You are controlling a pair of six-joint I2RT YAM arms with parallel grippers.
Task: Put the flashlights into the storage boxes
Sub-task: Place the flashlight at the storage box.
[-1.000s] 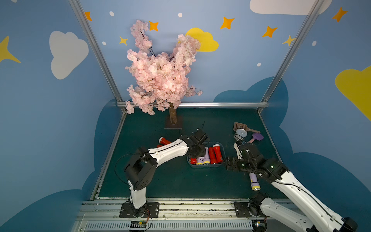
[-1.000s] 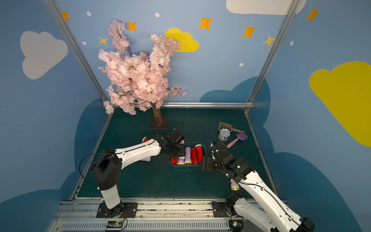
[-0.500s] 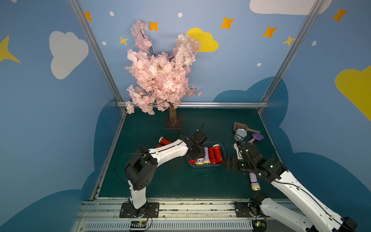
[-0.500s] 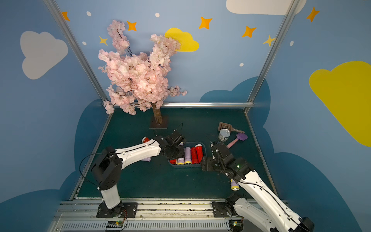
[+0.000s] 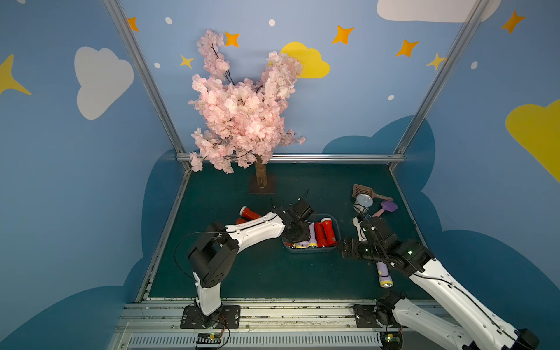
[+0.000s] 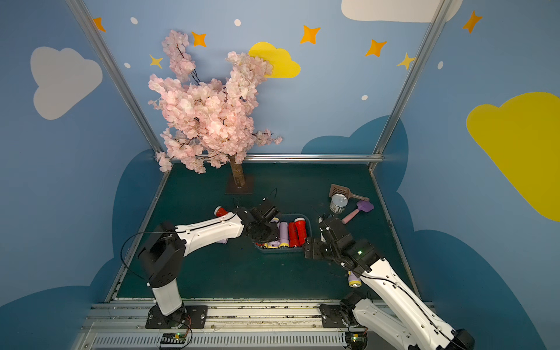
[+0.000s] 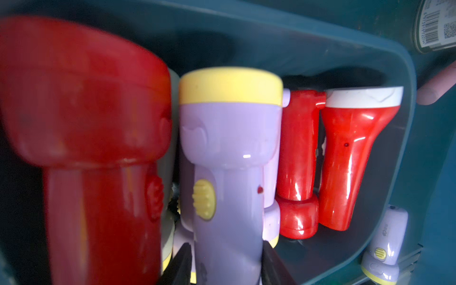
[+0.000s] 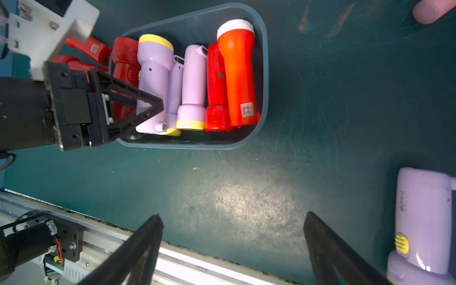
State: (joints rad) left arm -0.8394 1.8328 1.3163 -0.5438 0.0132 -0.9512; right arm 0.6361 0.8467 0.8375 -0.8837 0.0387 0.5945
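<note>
The blue-grey storage box (image 5: 312, 251) (image 6: 281, 251) (image 8: 265, 74) holds several flashlights side by side, red ones (image 5: 328, 231) (image 8: 237, 74) and lilac ones. My left gripper (image 5: 295, 225) (image 7: 225, 246) reaches into the box's left end. Its jaws lie close against both sides of the handle of a lilac flashlight (image 7: 229, 148) (image 8: 153, 74) that rests on the others. My right gripper (image 5: 345, 248) (image 8: 234, 217) hovers open and empty just right of the box. A loose lilac flashlight (image 5: 383, 274) (image 8: 424, 222) lies under the right arm. Red flashlights (image 5: 248, 213) (image 8: 91, 48) lie left of the box.
A silver can (image 5: 363, 203), a brown slotted scoop (image 5: 360, 191) and a purple toy spade (image 5: 388, 207) sit at the back right. The pink blossom tree (image 5: 245, 115) stands at the back. Another lilac flashlight (image 6: 222, 241) peeks out under the left arm.
My left gripper has sunk a little lower into the box with the lilac flashlight between its jaws. The right arm has stayed where it was.
</note>
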